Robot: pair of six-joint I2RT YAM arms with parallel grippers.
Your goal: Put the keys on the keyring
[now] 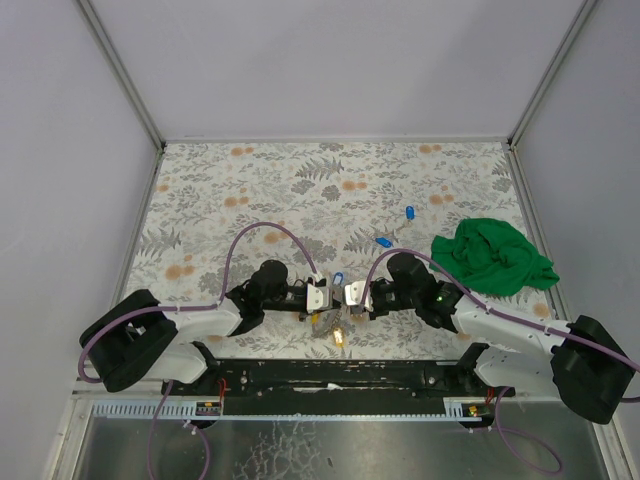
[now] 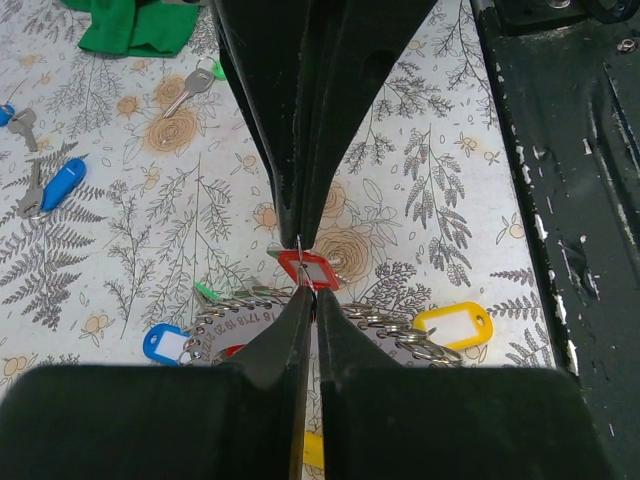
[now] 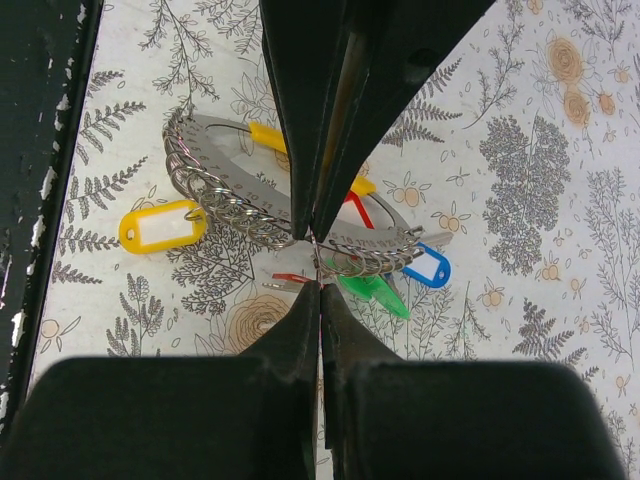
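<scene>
My left gripper (image 2: 308, 300) is closed, its fingers pressed flat together into a point at the bottom centre of its own wrist view. The right gripper (image 2: 300, 232) comes down from the top of that frame, also clamped shut, and the two tips sit nose to nose, just apart. A thin wire loop (image 2: 305, 262) spans the small gap between them; I cannot tell whether either tip actually pinches it. Right behind the loop is a red tag (image 2: 320, 272).

The keyring (image 3: 240, 190) lies on the floral table (image 1: 260, 190) behind the tips. It is a curved metal band strung with many small rings, filling the centre and left of the right wrist view. A yellow tag (image 3: 165, 225) sits at its left end, with a blue tag (image 3: 428, 268) and a green tag (image 3: 378, 293) at its lower right.

The loose keys (image 2: 60, 185) lie in the upper left of the left wrist view, well apart from the keyring. The green cloth (image 1: 492, 257) sits bunched at the right of the top view.
</scene>
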